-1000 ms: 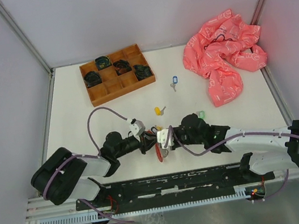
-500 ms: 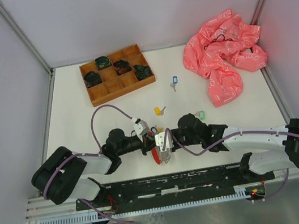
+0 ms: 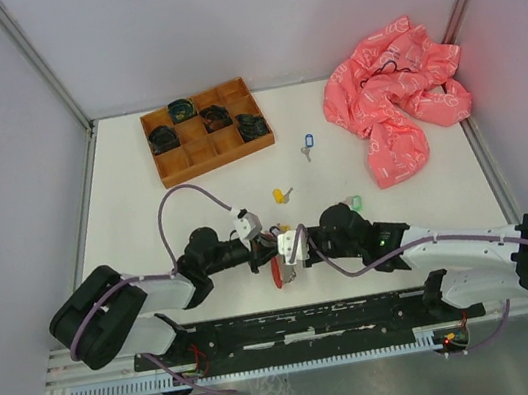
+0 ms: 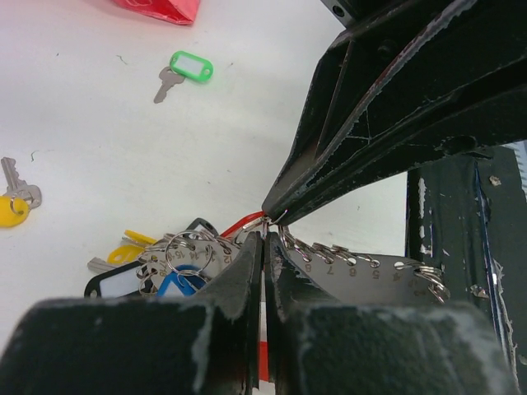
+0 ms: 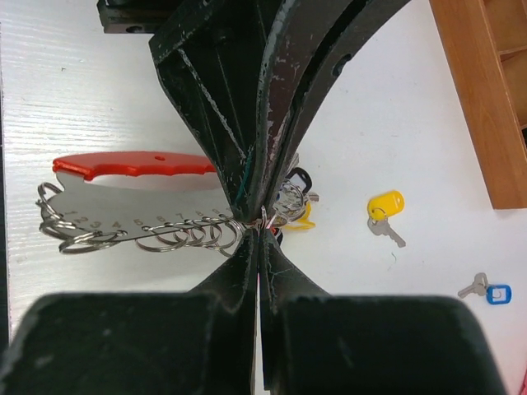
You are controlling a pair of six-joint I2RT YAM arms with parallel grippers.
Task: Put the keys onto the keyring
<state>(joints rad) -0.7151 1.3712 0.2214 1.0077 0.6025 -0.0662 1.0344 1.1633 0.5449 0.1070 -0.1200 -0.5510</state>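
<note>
Both grippers meet tip to tip over the key bunch near the table's front edge. My left gripper point(image 3: 268, 247) point(image 4: 263, 237) is shut, its tips pinching the small silvery keyring point(image 4: 278, 217) point(image 5: 263, 216). From the opposite side my right gripper point(image 3: 285, 247) point(image 5: 261, 233) is shut on the same ring. The bunch carries a numbered metal plate with several rings point(image 5: 140, 220), a red plastic piece point(image 5: 132, 165) point(image 3: 277, 272) and blue, yellow and black tags point(image 4: 177, 284). Three loose keys lie apart: green tag point(image 4: 191, 66) point(image 3: 353, 203), yellow tag point(image 5: 385, 203) point(image 3: 279, 195), blue tag point(image 5: 496, 293) point(image 3: 308, 138).
A wooden compartment tray point(image 3: 205, 131) with dark items stands at the back left. A crumpled pink cloth point(image 3: 395, 100) lies at the back right. White walls close in the table on both sides.
My left gripper has closed onto the ring. Both wrists have shifted slightly, and the bunch has moved a little with them.
</note>
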